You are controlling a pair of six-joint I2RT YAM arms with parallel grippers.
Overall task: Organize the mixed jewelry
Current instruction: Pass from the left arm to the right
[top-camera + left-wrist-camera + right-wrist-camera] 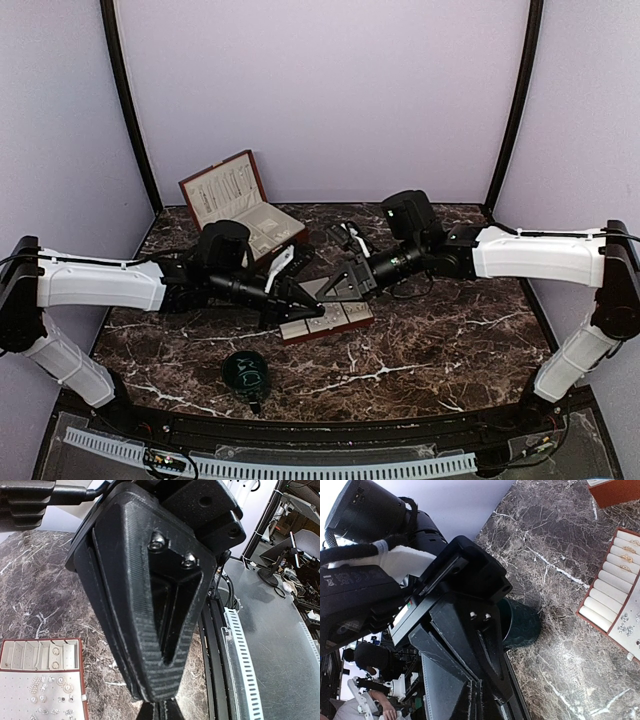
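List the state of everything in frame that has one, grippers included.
left gripper: shut, nothing visibly held
right gripper: shut, no held piece visible
wooden box: open, lid tilted back
tray: lying flat, uncovered
mixed jewelry: small pieces loose on the tray's cream padding, a few rings in slots
green cup: upright, contents unclear

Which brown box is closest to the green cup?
The low flat tray in the middle, just behind the dark green cup. The other brown box sits farther back on the left, open and showing its cream lining.
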